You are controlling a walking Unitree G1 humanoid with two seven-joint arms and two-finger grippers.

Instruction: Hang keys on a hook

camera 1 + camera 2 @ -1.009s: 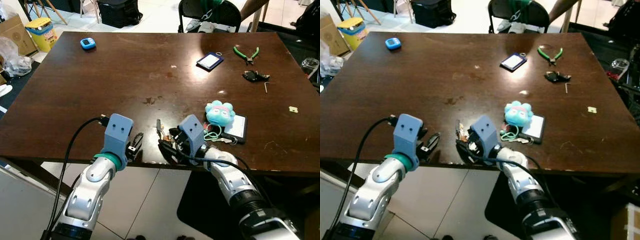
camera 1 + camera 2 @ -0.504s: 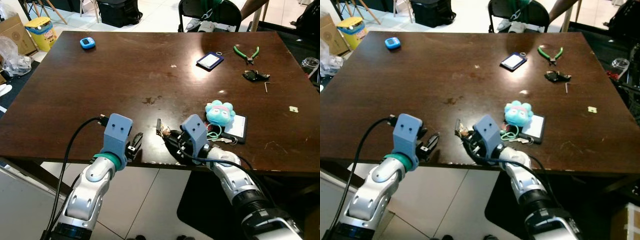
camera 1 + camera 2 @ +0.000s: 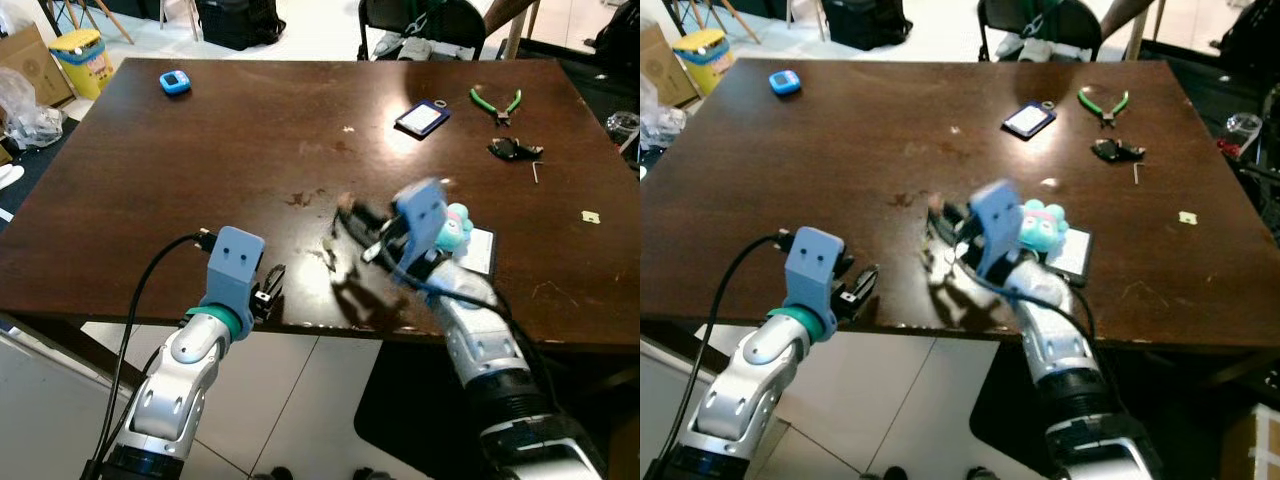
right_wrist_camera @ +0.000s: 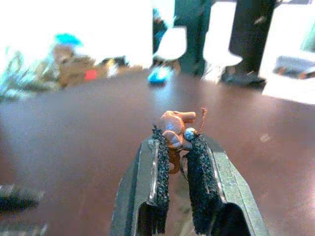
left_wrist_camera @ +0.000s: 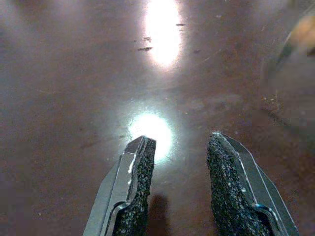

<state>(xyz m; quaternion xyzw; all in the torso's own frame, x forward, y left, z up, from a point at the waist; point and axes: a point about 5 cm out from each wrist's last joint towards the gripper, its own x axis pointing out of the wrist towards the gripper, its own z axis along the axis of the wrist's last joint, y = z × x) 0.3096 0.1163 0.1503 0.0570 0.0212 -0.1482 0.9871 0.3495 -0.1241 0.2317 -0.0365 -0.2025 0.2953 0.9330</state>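
My right gripper (image 3: 347,214) is raised above the near middle of the dark wooden table (image 3: 200,170), blurred by motion. In the right wrist view the right gripper (image 4: 177,140) is shut on a key bunch (image 4: 176,129) with an orange-brown charm and a small ring. Keys dangle below the fingers (image 3: 330,250). My left gripper (image 3: 270,290) hovers over the table's near edge. In the left wrist view it (image 5: 177,147) is open, with only bare table between its pads.
A teal plush (image 3: 457,226) lies on a black-edged card (image 3: 481,251) just right of my right arm. Farther back are a blue card holder (image 3: 421,118), green pliers (image 3: 495,102), black keys (image 3: 512,150) and a small blue gadget (image 3: 175,82). A chair (image 3: 430,25) stands behind the table.
My right gripper has risen from the near table edge, lifting the key bunch with it. The left arm has stayed put.
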